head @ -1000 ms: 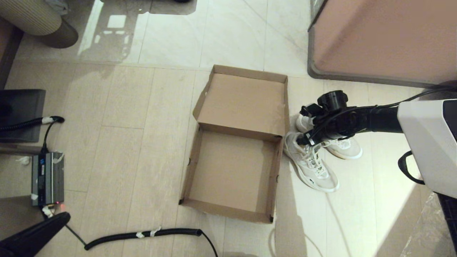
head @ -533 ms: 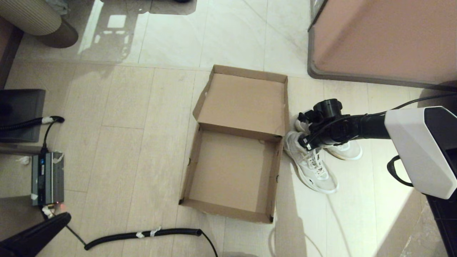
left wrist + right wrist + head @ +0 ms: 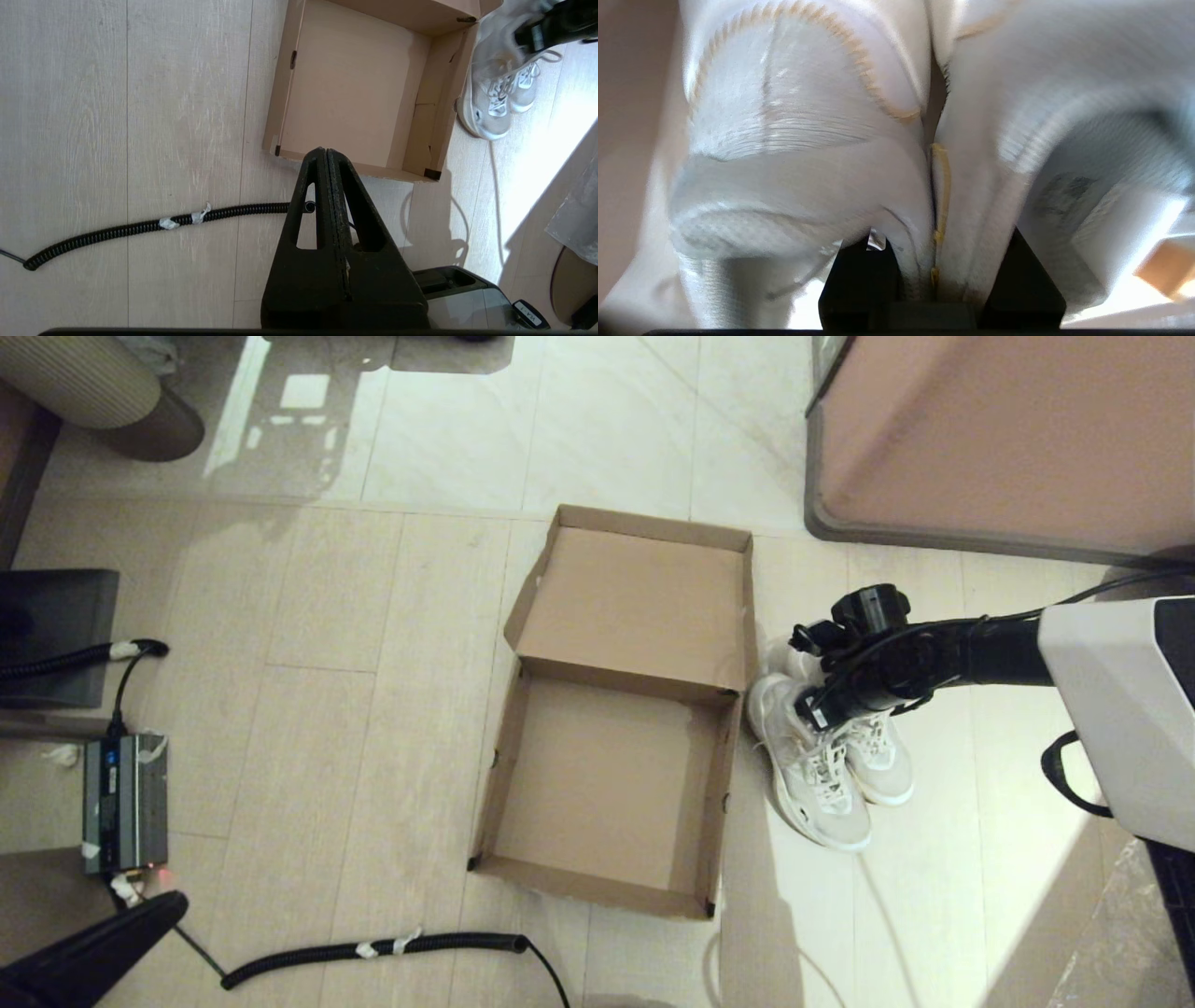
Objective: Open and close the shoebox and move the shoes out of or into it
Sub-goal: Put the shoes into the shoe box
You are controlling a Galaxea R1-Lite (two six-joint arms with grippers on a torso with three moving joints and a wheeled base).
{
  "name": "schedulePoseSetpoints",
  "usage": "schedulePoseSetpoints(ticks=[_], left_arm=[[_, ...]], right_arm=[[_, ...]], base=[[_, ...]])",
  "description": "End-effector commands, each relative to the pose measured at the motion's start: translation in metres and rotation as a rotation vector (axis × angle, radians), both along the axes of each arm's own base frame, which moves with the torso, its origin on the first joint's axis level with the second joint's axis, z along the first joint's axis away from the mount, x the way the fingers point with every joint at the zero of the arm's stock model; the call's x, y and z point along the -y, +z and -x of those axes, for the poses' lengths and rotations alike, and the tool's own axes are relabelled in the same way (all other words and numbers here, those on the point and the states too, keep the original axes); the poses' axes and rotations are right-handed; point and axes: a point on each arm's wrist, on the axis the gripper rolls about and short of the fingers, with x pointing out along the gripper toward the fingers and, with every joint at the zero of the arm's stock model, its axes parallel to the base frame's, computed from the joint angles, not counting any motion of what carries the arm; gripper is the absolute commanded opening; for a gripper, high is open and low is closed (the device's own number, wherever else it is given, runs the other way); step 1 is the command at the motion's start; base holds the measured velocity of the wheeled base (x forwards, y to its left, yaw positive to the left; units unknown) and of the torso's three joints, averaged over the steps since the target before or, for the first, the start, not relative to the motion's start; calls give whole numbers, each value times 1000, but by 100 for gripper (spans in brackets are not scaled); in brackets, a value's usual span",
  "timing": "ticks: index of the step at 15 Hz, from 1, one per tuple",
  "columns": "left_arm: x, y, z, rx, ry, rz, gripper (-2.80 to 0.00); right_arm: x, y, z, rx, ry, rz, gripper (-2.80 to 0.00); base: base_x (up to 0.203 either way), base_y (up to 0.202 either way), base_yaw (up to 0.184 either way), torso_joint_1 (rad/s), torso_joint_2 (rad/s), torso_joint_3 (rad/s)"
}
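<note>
The brown cardboard shoebox lies open on the floor with nothing inside, its lid folded back away from me. Just right of it are the two white sneakers, side by side with toes pointing toward me. My right gripper is shut over their heel ends. In the right wrist view the two heel collars are pressed together between the black fingers. My left gripper is shut on nothing and held well to the left of the box. The left arm shows at the lower left.
A large pinkish-brown block with a dark rim stands at the back right. A black corrugated cable lies in front of the box. A grey power unit and a dark case are at the left.
The right gripper dipped onto the heels and has drawn the two sneakers together. The farther shoe has swung round to lie parallel against the nearer one. The left arm has not moved.
</note>
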Motion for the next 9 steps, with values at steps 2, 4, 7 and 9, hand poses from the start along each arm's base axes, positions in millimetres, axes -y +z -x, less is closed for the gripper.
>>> schedulePoseSetpoints(ticks=[2, 4, 7, 9], left_arm=[[0, -1, 1, 2, 0, 2, -280], [0, -3, 2, 0, 0, 2, -280], [-1, -2, 4, 16, 0, 4, -280], [-1, 0, 4, 21, -3, 6, -280]], right_arm=[[4, 62, 42, 21, 3, -38, -280], [7, 87, 72, 6, 18, -58, -280], [10, 122, 120, 2, 70, -103, -280], [-6, 139, 150, -8, 142, -123, -280]], base=[[0, 0, 0, 0, 0, 0], [0, 0, 0, 0, 0, 0], [0, 0, 0, 0, 0, 0], [0, 0, 0, 0, 0, 0]])
